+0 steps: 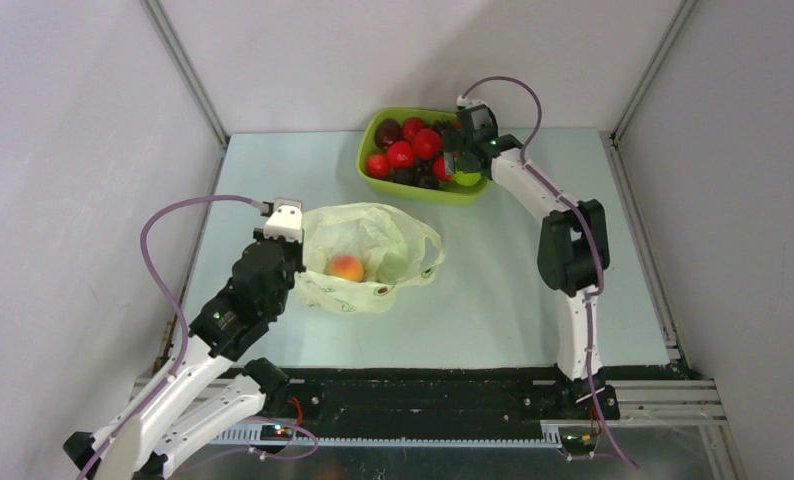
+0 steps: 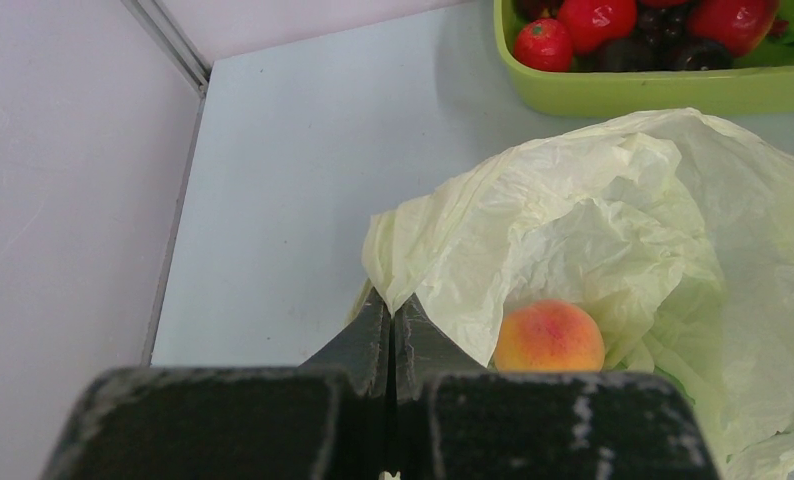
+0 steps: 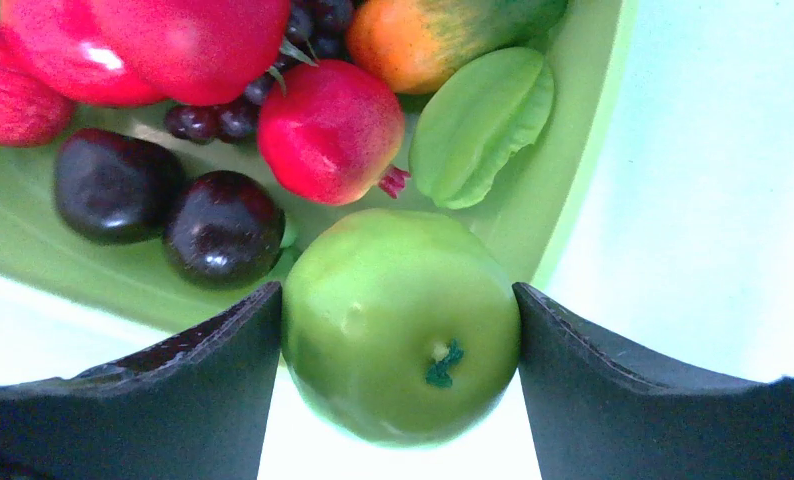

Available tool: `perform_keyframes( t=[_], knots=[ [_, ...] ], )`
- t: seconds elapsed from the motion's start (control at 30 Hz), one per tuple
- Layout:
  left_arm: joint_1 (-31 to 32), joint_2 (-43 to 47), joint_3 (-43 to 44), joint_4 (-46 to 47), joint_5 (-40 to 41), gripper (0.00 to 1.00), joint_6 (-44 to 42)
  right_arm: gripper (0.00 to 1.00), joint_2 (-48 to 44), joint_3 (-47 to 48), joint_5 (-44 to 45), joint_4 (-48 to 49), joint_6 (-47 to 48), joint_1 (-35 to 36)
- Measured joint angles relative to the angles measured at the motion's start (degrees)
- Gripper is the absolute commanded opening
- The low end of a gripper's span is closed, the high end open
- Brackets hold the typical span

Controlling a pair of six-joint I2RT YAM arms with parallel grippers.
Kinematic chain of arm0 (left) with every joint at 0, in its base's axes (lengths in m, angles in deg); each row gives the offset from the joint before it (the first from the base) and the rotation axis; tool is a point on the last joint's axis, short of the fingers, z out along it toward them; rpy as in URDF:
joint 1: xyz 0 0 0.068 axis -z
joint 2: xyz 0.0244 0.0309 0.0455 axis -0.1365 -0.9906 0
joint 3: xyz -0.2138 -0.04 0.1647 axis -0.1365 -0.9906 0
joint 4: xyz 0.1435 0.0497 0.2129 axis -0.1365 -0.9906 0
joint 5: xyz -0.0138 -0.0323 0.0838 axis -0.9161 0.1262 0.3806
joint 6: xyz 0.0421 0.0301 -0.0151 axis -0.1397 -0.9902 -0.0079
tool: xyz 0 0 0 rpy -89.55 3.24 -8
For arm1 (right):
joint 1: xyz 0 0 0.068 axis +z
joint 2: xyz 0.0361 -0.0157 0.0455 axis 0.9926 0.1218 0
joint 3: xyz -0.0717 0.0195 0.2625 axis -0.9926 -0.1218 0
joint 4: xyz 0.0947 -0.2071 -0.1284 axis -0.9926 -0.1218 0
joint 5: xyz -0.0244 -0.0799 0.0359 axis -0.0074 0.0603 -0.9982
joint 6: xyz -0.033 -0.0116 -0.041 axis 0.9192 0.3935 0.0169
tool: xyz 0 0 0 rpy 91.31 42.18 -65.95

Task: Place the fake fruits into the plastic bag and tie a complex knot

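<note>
Right pincer [image 3: 395,292] grips the green apple [image 3: 403,330]; left pincer [image 2: 391,300] is closed on the plastic bag [image 2: 593,220].
The apple sits clamped between the right fingers over the lime tray's [image 3: 33,250] edge, with two dark plums [image 3: 223,228] and the red fruits just beyond the fingertips. The bag's rim is pinched at the left fingertips, and the peach [image 2: 549,337] lies inside the bag just to their right.

1 overhead, 2 close wrist views
</note>
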Motion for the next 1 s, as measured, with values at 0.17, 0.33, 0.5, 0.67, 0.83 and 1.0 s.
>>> perform_keyframes(
  t=[0.17, 0.33, 0.5, 0.67, 0.83, 1.0],
  knots=[
    [0.0, 0.11, 0.0, -0.04, 0.02, 0.0, 0.0, 0.5, -9.01, -8.85, -3.13, 4.9, -0.48, 0.0],
    [0.0, 0.81, 0.0, -0.04, -0.22, 0.0, 0.02, 0.51, -19.41, -20.33, -9.84, 10.62, -2.73, 0.04],
    [0.0, 1.07, 0.0, 0.0, -1.07, 0.0, 0.02, 0.51, -28.68, -29.68, -17.4, 14.62, -5.14, 1.6],
    [0.0, 0.76, 0.0, 0.0, -1.6, 0.0, 0.09, 0.51, -34.36, -34.23, -23.1, 18.47, -6.97, 7.69],
    [0.0, 0.28, 0.0, 0.0, -2.51, 0.0, 0.22, 0.5, -35.06, -35.36, -26.97, 22.32, -8.13, 16.39],
    [0.0, 0.0, 0.0, 0.0, -2.62, 0.0, 0.46, 0.5, -32.22, -35.43, -29.0, 27.67, -10.14, 22.8]
  ],
)
